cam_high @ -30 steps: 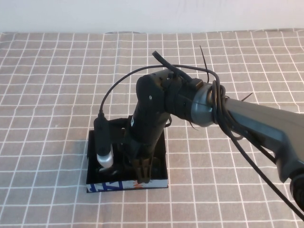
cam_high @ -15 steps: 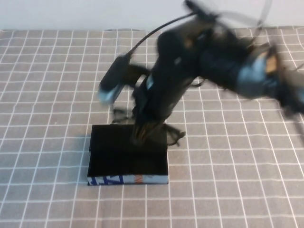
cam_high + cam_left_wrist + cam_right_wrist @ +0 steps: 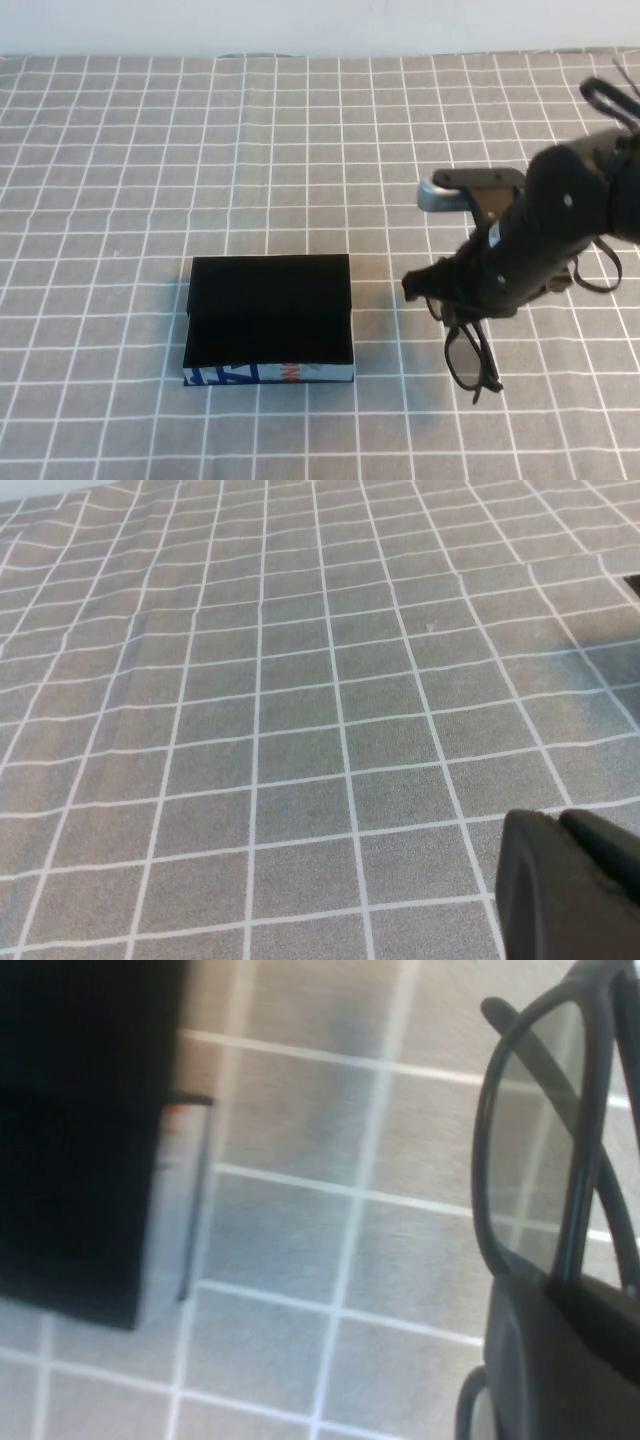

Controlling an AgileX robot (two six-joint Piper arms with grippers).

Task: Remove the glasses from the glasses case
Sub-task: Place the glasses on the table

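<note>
The glasses [image 3: 470, 350] are being held clamped by the right gripper [image 3: 478, 312] at lower right, beside the glasses case [image 3: 270, 318]; being pinched only at the frame, they could slip. The left gripper [image 3: 575, 885] is being shown only at a corner of its wrist view; its fingers' state cannot be told.

A grey tablecloth [image 3: 120, 150] ruled with white grid lines spreads out on every side of the right gripper [image 3: 468, 318]. Well beyond that gripper, past the cloth's far edge, runs a plain pale wall [image 3: 320, 25]. Ahead of the left gripper [image 3: 570, 880] the cloth lies in faint ripples. The light is even and soft.
</note>
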